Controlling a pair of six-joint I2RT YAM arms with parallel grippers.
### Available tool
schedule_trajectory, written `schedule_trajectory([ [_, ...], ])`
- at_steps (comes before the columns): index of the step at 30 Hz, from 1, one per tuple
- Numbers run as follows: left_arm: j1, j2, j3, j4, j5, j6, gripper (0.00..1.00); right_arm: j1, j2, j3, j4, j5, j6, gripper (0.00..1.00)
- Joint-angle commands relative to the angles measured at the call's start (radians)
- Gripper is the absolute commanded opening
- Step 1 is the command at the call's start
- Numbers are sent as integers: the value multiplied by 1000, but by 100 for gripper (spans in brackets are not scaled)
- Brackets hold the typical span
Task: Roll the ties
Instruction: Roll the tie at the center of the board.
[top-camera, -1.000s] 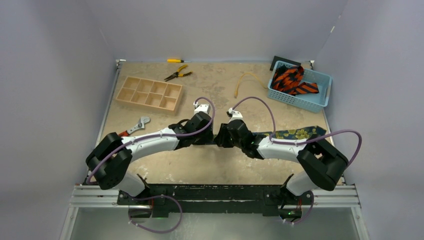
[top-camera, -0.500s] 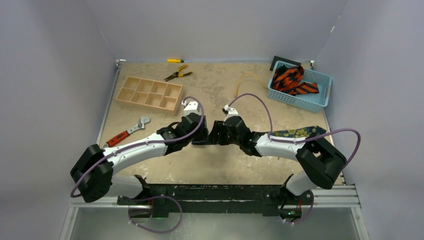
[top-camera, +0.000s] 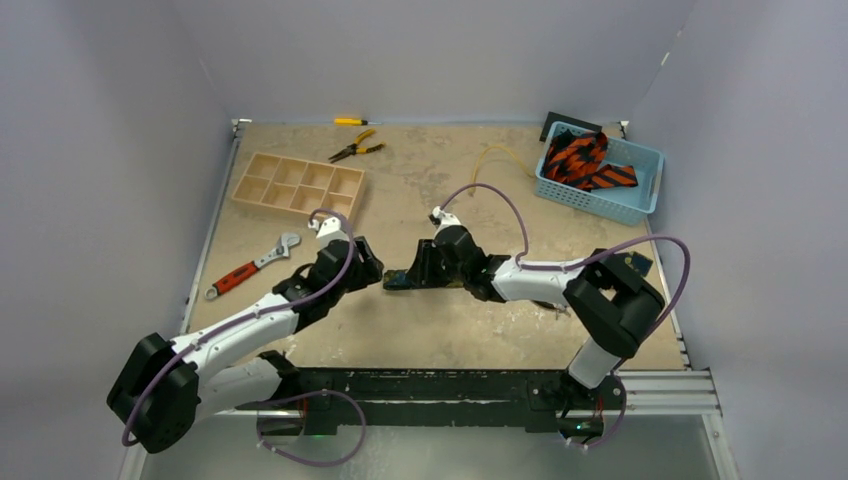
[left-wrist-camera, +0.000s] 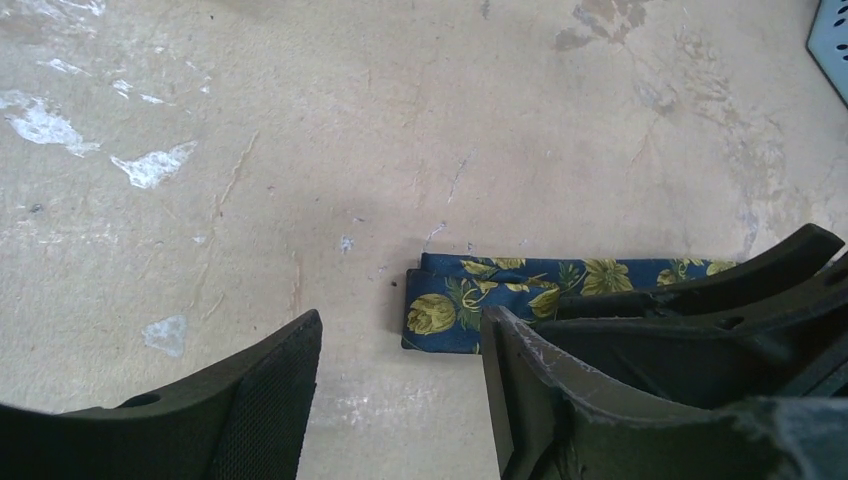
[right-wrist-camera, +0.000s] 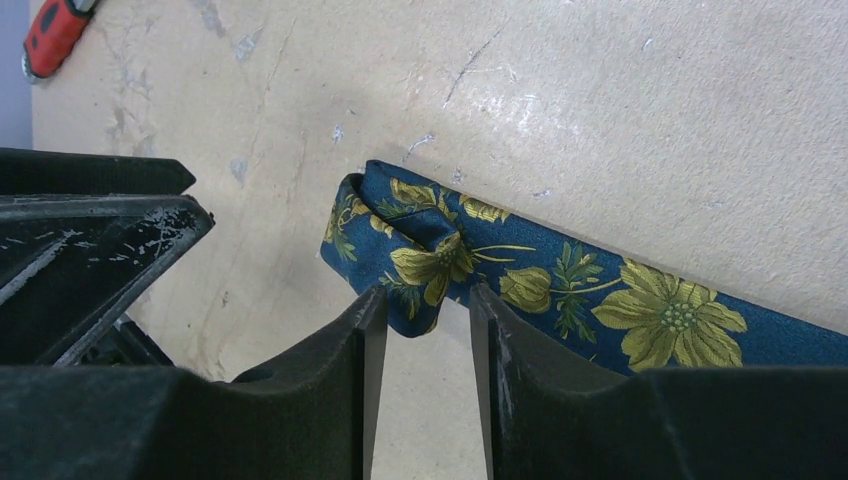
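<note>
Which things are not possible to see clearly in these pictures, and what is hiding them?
Top view: most of the blue flowered tie is under the right arm.
Right wrist view: the picture edge cuts the tie's long part; whether the right fingers pinch its folded end or only straddle it is unclear.
Top view: the number of orange ties in the basket; tangled and too small.

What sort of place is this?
Probably a robot lab workcell: a scuffed table boxed in by plain walls, with staged props such as pliers, an adjustable wrench and a blue basket of striped ties.
</note>
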Motion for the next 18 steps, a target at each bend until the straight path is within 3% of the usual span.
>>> schedule_trajectory([
  [1, 35, -36, -42, 140, 110, -7, 59, 4, 14, 52, -11, 0, -19, 38],
  [18, 54, 30, -82, 267, 230, 31, 60, -15, 70, 47, -17, 69, -44, 33],
])
